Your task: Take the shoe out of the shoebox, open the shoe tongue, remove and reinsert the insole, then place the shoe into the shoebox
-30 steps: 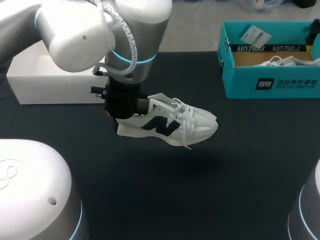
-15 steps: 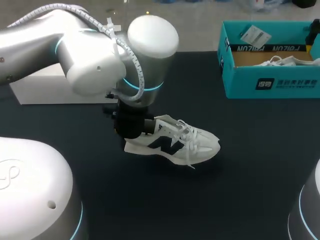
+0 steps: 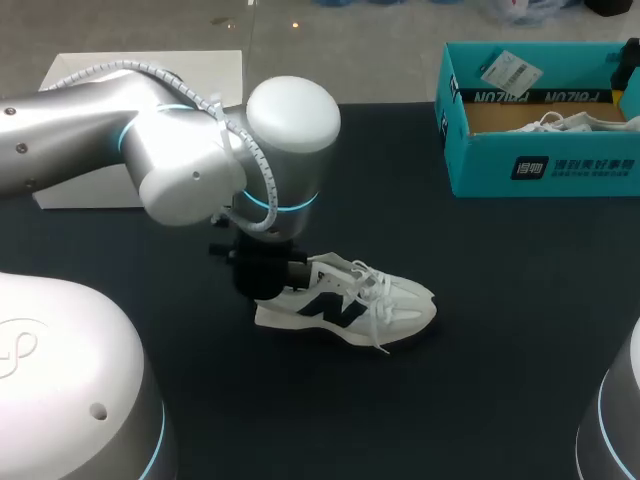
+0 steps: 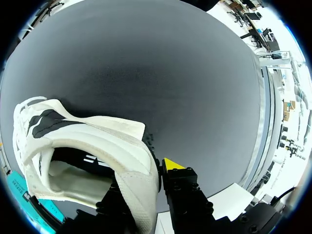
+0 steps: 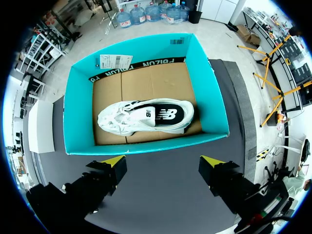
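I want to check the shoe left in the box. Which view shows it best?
The right wrist view: looking straight down into the box, it shows the whole shoe lying on the cardboard. The head view catches only its laces over the wall. The left wrist view shows none of it.

Head camera sits high behind the robot, looking down and forward over the dark table [image 3: 500,330]. Left wrist camera is jammed right up against the heel of the white shoe [image 4: 97,141], facing down onto the tabletop; the head view has the same shoe mid-table. Right wrist camera hangs above the teal shoebox [image 5: 146,145], staring straight in; the head view catches that box far right.
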You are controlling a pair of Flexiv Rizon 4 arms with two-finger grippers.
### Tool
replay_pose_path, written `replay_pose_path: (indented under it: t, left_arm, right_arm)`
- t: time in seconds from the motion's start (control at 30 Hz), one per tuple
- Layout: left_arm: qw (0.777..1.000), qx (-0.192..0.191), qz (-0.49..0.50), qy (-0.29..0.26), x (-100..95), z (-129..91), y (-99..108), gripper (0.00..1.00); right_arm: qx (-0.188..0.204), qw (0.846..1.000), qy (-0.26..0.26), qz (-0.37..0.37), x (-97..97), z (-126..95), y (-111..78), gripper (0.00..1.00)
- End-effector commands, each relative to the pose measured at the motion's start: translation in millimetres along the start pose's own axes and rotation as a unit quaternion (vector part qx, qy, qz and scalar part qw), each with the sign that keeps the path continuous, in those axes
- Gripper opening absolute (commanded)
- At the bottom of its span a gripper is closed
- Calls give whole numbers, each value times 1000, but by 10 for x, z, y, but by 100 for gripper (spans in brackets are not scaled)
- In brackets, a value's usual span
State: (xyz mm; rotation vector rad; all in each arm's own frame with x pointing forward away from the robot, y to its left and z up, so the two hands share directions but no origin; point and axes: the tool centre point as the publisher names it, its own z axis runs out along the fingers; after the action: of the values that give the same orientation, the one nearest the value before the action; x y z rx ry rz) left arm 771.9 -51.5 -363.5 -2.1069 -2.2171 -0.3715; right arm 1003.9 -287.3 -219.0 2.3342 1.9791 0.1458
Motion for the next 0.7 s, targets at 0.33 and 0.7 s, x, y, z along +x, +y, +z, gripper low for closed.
replay_pose_path:
  t: [0.33, 0.7]
  left_arm:
    - [1000, 18, 1, -11, -130, 159, -88, 0]
    - [1000, 29, -1, -11, -134, 1, -88, 100]
  right_arm:
    - [-1, 1000, 0, 0, -2, 1, -3, 100]
    - [-1, 1000, 0, 0, -2, 1, -3, 100]
